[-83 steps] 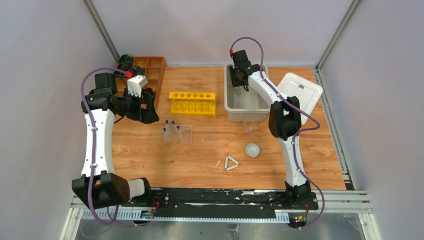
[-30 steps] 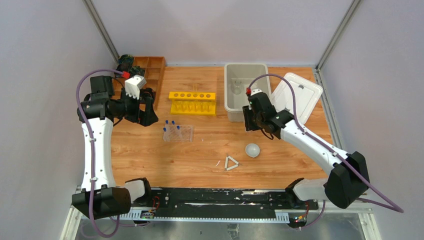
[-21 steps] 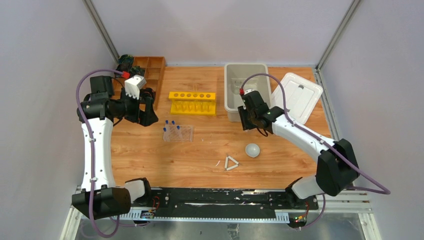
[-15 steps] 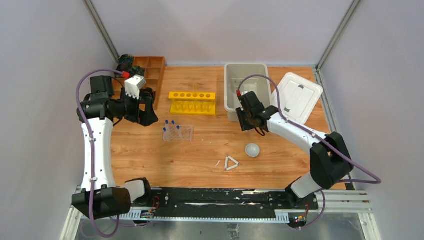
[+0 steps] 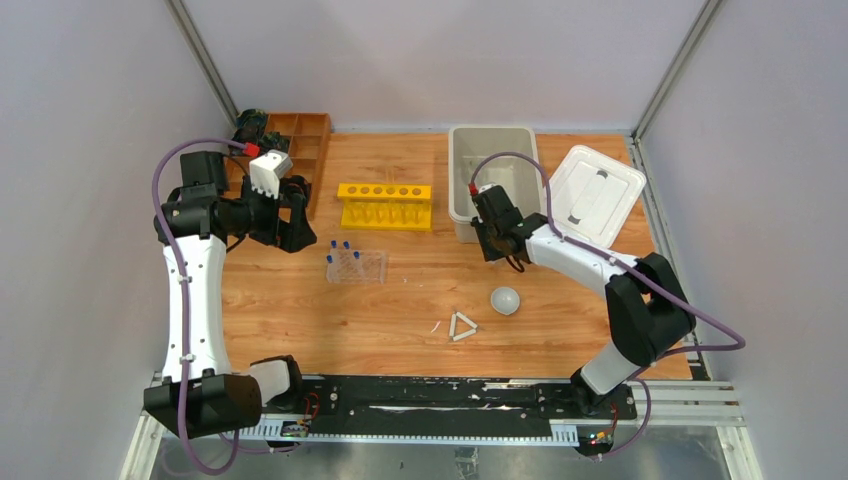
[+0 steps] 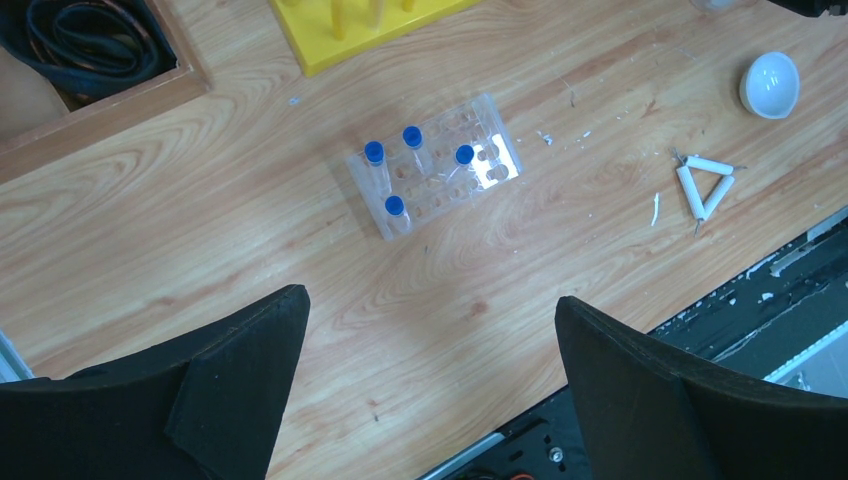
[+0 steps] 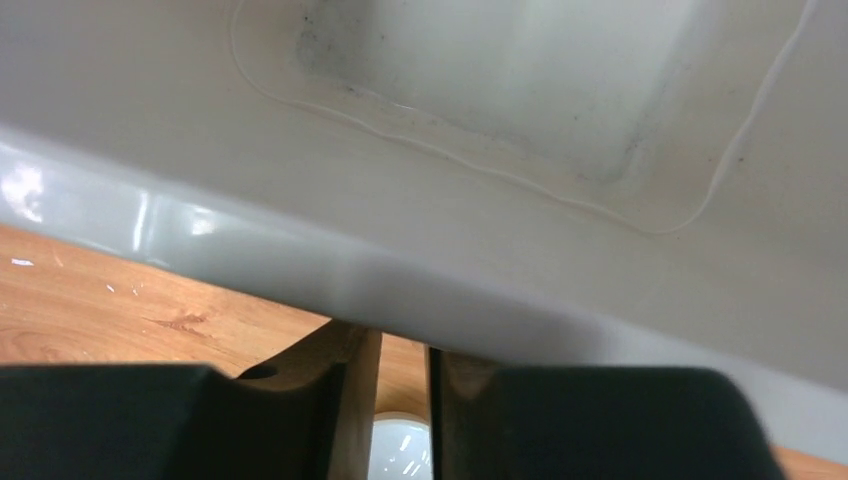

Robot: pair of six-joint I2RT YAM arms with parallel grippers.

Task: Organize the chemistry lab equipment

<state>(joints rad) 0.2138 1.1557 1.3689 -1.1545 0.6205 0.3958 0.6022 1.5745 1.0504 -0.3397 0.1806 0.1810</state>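
Note:
The clear tube rack (image 5: 356, 267) (image 6: 433, 165) lies mid-table with several blue-capped tubes (image 6: 412, 137) standing in it. The white round dish (image 5: 505, 299) (image 6: 770, 83) and the small white triangle (image 5: 462, 326) (image 6: 705, 185) lie nearer the front. My right gripper (image 5: 497, 245) (image 7: 405, 345) is low against the near outer wall of the grey bin (image 5: 492, 140) (image 7: 300, 250). It covers the spot where the beaker stood, so the beaker is hidden. Its jaws leave a narrow gap, with something whitish and glossy low in it. My left gripper (image 5: 292, 222) (image 6: 430, 300) hangs wide open and empty, high above the left of the table.
The bin's white lid (image 5: 597, 190) lies to its right. A yellow tube rack (image 5: 385, 205) (image 6: 340, 30) stands behind the clear one. A wooden compartment tray (image 5: 300, 140) (image 6: 100, 100) holding black objects sits at the far left corner. White crumbs lie near the triangle.
My right arm came out of the bin and dropped to its near wall, with the elbow swinging out to the right. Its jaws have narrowed. The left arm has not moved.

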